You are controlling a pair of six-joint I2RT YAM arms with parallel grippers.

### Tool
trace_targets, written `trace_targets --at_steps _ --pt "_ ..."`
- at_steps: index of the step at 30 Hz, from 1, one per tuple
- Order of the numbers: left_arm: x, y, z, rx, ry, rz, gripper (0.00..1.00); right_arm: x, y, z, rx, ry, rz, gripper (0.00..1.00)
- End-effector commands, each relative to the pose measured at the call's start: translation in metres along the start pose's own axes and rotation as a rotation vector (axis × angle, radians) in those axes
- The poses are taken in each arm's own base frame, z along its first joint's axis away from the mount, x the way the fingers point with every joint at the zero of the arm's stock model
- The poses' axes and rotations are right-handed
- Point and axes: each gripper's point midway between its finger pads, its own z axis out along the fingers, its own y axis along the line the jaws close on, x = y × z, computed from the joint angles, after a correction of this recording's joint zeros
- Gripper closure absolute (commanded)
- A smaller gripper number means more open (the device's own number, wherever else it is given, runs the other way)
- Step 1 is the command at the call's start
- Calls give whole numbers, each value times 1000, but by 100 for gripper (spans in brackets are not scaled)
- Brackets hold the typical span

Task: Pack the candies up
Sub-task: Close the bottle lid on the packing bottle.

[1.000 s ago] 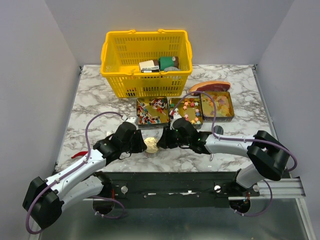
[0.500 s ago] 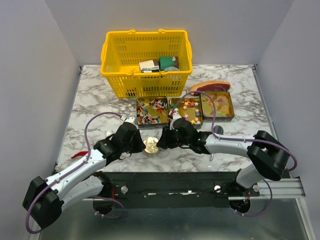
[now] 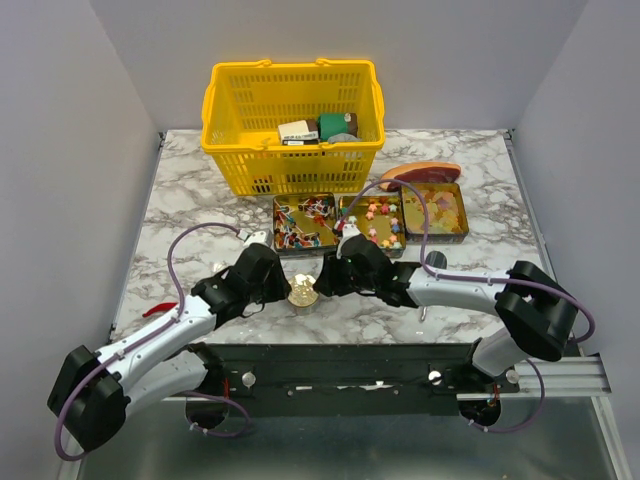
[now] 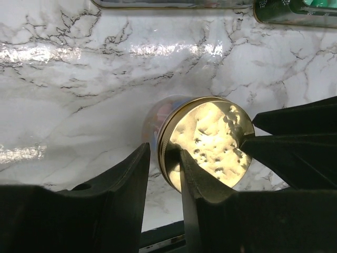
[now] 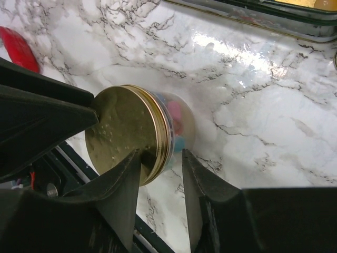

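Item: small clear jar (image 4: 205, 139) with gold lid, standing upright at the near edge of the marble bench (image 3: 200, 200), a few pink and blue candies (image 5: 176, 116) visible inside. Left end effector (image 4: 163, 168) and right end effector (image 5: 160, 168) are each clamped on its lidded end from opposite sides. Remaining candies sit sorted in three open tins (image 3: 465, 215) just behind, before a yellow basket (image 3: 230, 165).
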Motion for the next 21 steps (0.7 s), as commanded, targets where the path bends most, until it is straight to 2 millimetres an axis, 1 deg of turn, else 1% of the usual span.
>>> trace_targets --at_steps 1,3,9,12,15,17,18,21 --pt "13 29 4 -131 35 42 59 3 -24 4 120 -3 -27 60" --pt "15 29 6 -131 44 47 59 8 -30 5 139 7 -21 66" --pt "19 31 11 -131 58 54 61 29 -44 11 177 57 2 68" --pt "21 32 14 -129 60 54 61 35 -47 13 188 73 6 69" --pt "23 33 18 -131 63 56 62 37 -50 15 200 76 9 71" --pt "25 34 20 -134 66 60 64 36 -51 15 203 73 12 71" --pt "27 36 22 -141 74 62 67 37 -51 14 204 73 9 71" --pt "32 40 26 -147 81 63 68 35 -52 8 207 57 13 71"
